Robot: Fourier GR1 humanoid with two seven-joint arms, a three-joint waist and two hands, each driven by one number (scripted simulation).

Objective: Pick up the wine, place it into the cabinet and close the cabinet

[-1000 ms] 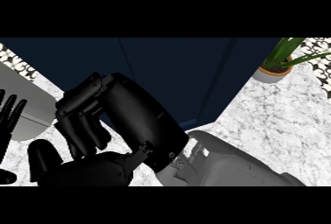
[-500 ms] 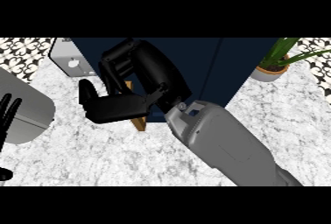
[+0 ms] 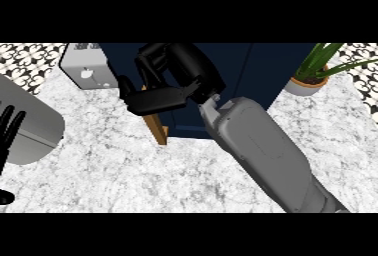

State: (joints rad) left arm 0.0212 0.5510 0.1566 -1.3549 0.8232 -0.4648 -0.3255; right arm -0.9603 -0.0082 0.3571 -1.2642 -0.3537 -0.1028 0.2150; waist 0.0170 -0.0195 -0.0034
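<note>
While the marble counter is filling the lower part of the frame, the grey right forearm is slanting from the lower right corner toward the upper centre. At the left edge, the left hand is resting with its fingers straight, spread and pointing up, touching nothing, in front of a grey rounded object standing on the counter. Just left of centre, the tan edge of the cabinet door is standing out from the dark blue cabinet, so the door is sitting ajar rather than flush. The right hand is lying against the upper part of that door, its fingers bent and curled, gripping nothing. The wine is hidden from view; where it is sitting cannot be told. Farther back, a white boxy appliance is standing at the upper left beside the cabinet. A potted plant is standing at the upper right. Black-and-white patterned tiling is lining both top corners.
</note>
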